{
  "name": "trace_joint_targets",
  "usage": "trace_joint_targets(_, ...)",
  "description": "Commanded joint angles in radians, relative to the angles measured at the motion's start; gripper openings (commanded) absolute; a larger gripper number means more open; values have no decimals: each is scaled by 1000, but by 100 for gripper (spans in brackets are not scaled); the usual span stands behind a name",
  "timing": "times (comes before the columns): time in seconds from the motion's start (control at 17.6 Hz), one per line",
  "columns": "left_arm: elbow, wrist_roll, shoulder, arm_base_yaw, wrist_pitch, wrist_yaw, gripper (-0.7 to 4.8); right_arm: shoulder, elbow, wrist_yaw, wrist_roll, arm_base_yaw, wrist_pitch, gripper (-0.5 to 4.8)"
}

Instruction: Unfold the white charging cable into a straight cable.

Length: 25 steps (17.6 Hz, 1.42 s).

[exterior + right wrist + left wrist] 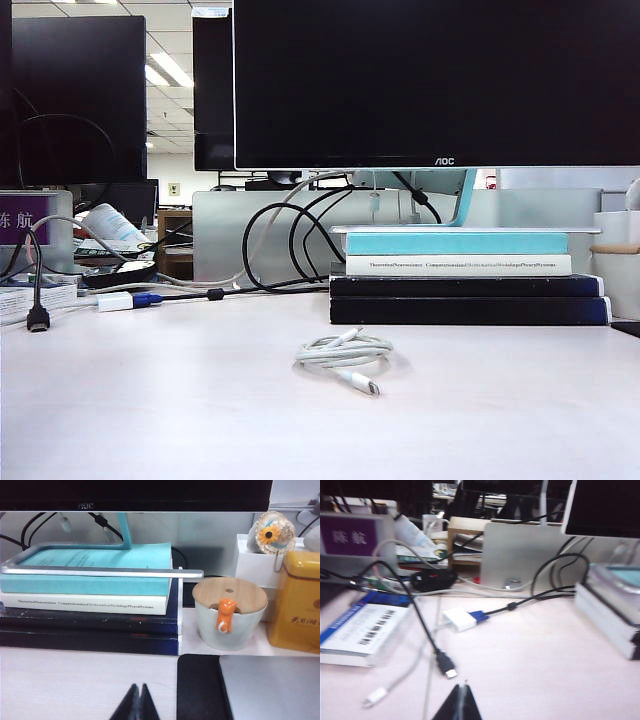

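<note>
work had not begun: white charging cable (345, 355) lay coiled; left gripper (464, 686) and right gripper (139, 687) were pressed together, far off, needing to reach it.

left claw (463, 687) and right claw (138, 689) cut off by frame edge, left wrist view blurred

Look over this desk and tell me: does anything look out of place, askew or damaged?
Nothing looks damaged or spilled. The white charging cable lies bundled in a loose coil mid-desk, one plug end sticking out towards the front. A black HDMI plug dangles loose beside the white adapter. Both the left gripper and right gripper are shut, holding nothing.
</note>
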Motion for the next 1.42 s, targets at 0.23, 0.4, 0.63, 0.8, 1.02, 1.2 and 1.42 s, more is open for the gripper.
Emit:
trace_joint_targets(0.23,3,-38,-2,-1,-4,103,-5,0,-5,-3,28,1,18,-1)
trace_joint_targets(0.4,5,-217,-2,-1,48,122,-6,0,-5,19,180,1,76,-1)
trace_joint_targets(0.63,65,-261,-1,-1,150,136,-5,0,41,21,217,3,117,-2)
trace_joint_targets(0.8,176,-220,55,-1,109,80,-5,14,156,68,133,3,116,-2)
trace_joint_targets(1.02,372,-79,309,-1,68,102,-5,177,338,109,92,3,129,-2)
trace_joint_targets(1.2,513,106,535,-1,35,261,-3,438,459,-58,84,3,100,-2)
trace_joint_targets(1.42,704,344,813,-33,-243,394,126,878,713,-480,-87,0,-61,-1)
